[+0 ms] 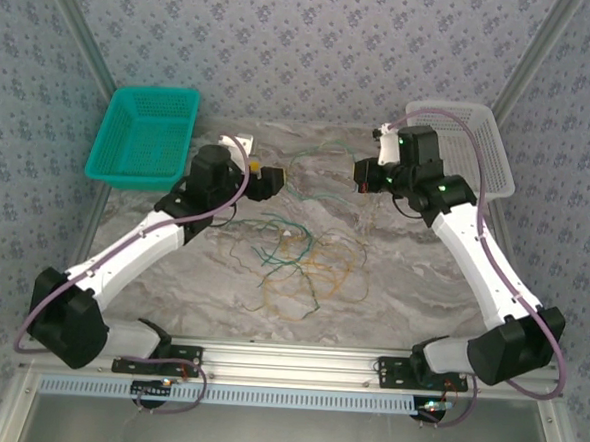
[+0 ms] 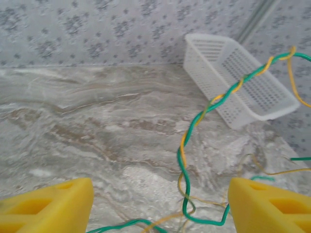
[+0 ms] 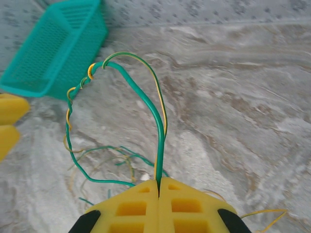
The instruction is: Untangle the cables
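On the left, the left gripper (image 2: 160, 204) hovers high over a grey-and-tan marbled table (image 1: 402, 278). Its blocky yellow fingers (image 2: 48, 208) are spread wide and grip nothing.

Just ahead of it a twisted pair of green and yellow-orange wires (image 2: 194, 121) rises from the table, the two strands wound round each other like rope. In the middle, between the arms, the other thin dark green and orange-tan cables (image 1: 298, 256) lie in a slack, looping heap.

On the right, the right gripper (image 3: 159, 189) is clamped shut on one end of that pair. A green strand and a yellow one are pinched together, and the pair is held lifted so it arches over towards the left.

The step in hand appears to be unwinding this twist. It would probably go best if the open left gripper closed on one colour alone, close to the wound stretch, and drew it gently aside while the right holds firm. Taking both strands would likely tighten the twist, and a hard pull could drag the heap along.

The tabletop looks smooth and flat. A teal plastic mesh basket (image 1: 145, 137) stands tilted at the far left corner and a white plastic mesh basket (image 1: 475, 142) at the far right, both with no wires in them. Pale blue-grey floral wallpaper (image 1: 286, 40) closes in the back and sides, and a silver aluminium rail (image 1: 297, 359) runs along the near edge, carrying the arm bases.
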